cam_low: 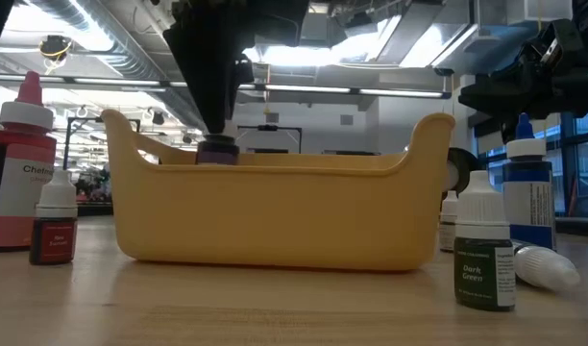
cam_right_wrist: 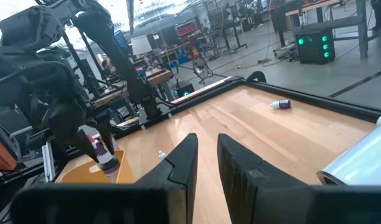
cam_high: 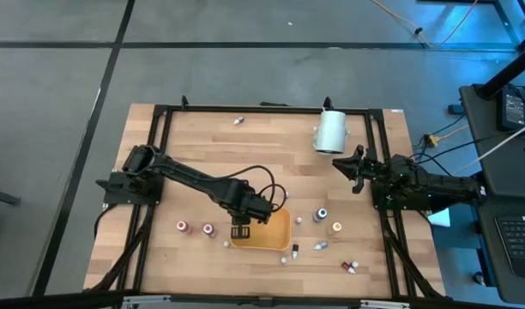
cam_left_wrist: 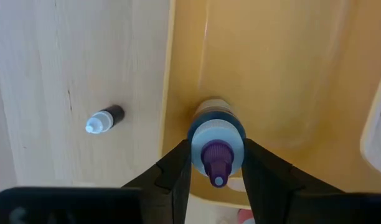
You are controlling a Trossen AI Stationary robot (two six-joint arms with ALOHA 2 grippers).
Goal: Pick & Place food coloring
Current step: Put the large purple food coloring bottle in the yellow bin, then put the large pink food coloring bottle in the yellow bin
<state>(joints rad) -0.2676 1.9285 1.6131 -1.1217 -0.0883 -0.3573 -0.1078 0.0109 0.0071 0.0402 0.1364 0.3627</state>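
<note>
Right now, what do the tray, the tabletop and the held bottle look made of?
Tray: likely moulded plastic, matte yellow-orange, with rounded rim and soft sheen. Tabletop: wood or wood laminate, pale with visible plank seams and grain. Bottle between the left gripper's fingers: probably plastic, with a smooth purple tip on a pale collar; body material unclear.
</note>
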